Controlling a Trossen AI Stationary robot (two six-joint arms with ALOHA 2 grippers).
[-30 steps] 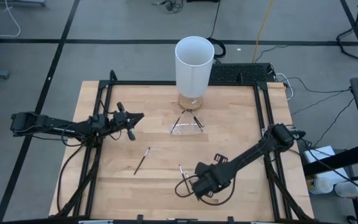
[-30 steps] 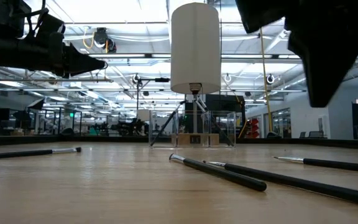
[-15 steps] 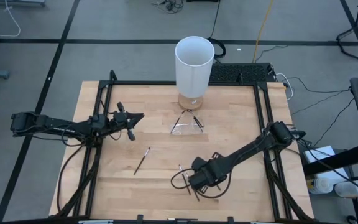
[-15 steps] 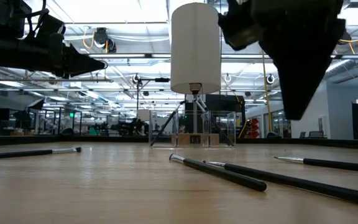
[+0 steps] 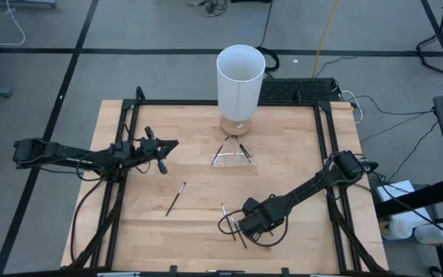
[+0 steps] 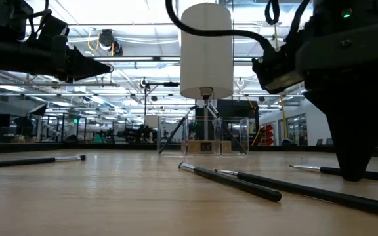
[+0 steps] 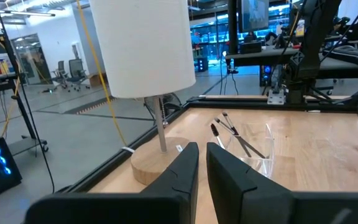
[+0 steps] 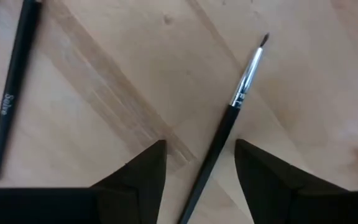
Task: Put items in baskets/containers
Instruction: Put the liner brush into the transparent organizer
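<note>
Several thin dark sticks with pale tips lie flat on the wooden table: one (image 5: 175, 198) left of centre, others (image 5: 224, 211) near the front. My right gripper (image 8: 199, 146) points down over one stick (image 8: 244, 78) and is open, with one finger on each side of the stick's dark shaft. A second stick (image 8: 10, 106) lies beside it. Three sticks (image 7: 234, 132) lean inside the clear container (image 5: 231, 155), which stands in front of the white cylinder (image 5: 241, 77). My left gripper (image 5: 169, 144) hovers shut at the table's left, pointing level toward the container.
The tall white cylinder stands on a round wooden base (image 7: 160, 163) at the table's far middle. Black frame rails (image 5: 325, 146) run along the table's sides. In the low view more sticks (image 6: 231, 181) lie across the front, and another (image 6: 35, 160) at the left.
My right gripper has come down toward the table over the sticks near the front edge and has rolled a little about its own axis. The sticks have stayed where they lay.
</note>
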